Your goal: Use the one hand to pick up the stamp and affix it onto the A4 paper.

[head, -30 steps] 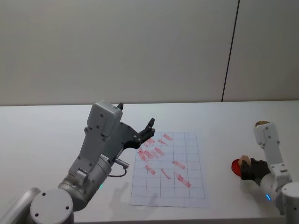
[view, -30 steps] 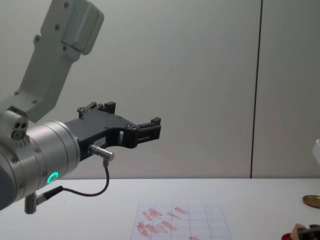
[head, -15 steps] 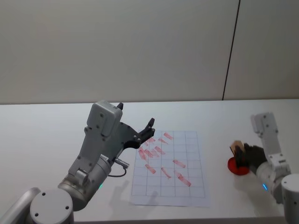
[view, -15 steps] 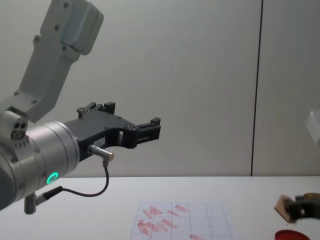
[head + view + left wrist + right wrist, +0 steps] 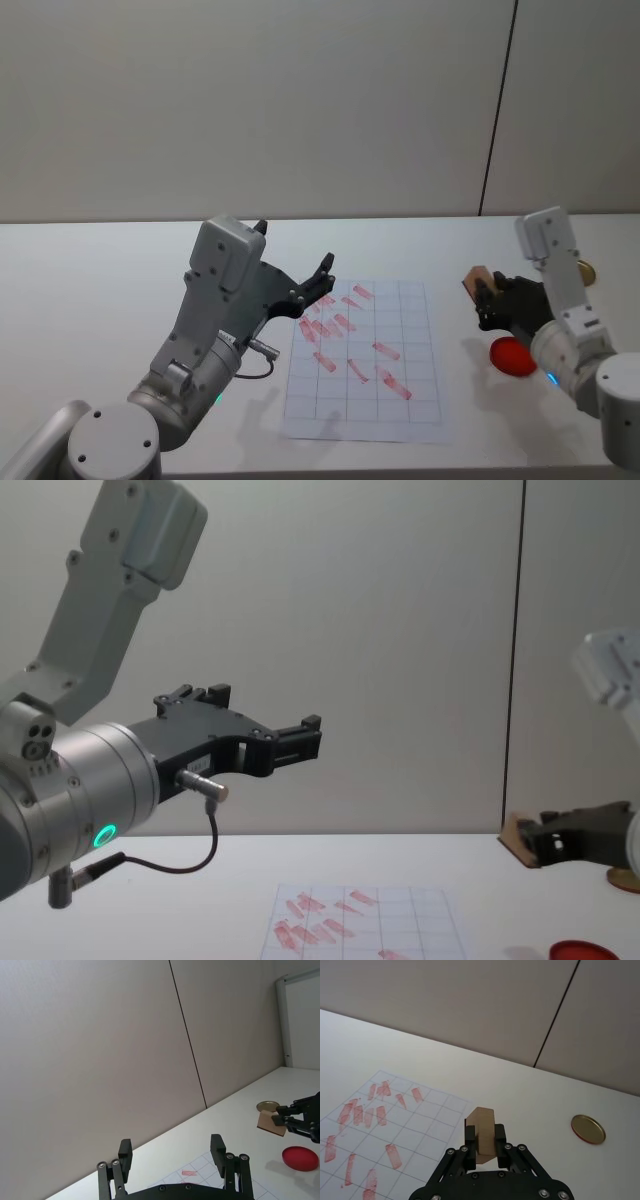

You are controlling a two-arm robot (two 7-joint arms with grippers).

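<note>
Nearest, raised over the left edge of the A4 paper point(image 5: 400, 400): parked left gripper point(image 5: 171, 1147), jaws wide. Just right of the paper, past a red ink pad point(image 5: 512, 355): right gripper point(image 5: 484, 297) clamped across the stamp point(image 5: 474, 280), clear of the bench point(image 5: 100, 300). Probably light, rigid wood; firm hold on flat sides, inked face free.

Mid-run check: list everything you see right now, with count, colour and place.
stamp: 1, light wood, held in the air between the paper and the ink pad
paper: 1, white with a grid and red marks, flat on the table, centre
ink pad: 1, red, round, on the table right of the paper
disc: 1, gold, on the table, far right
table: 1, white
left claw: 1, black, open, raised by the paper's left edge
right claw: 1, black, shut on the stamp, off the table
</note>
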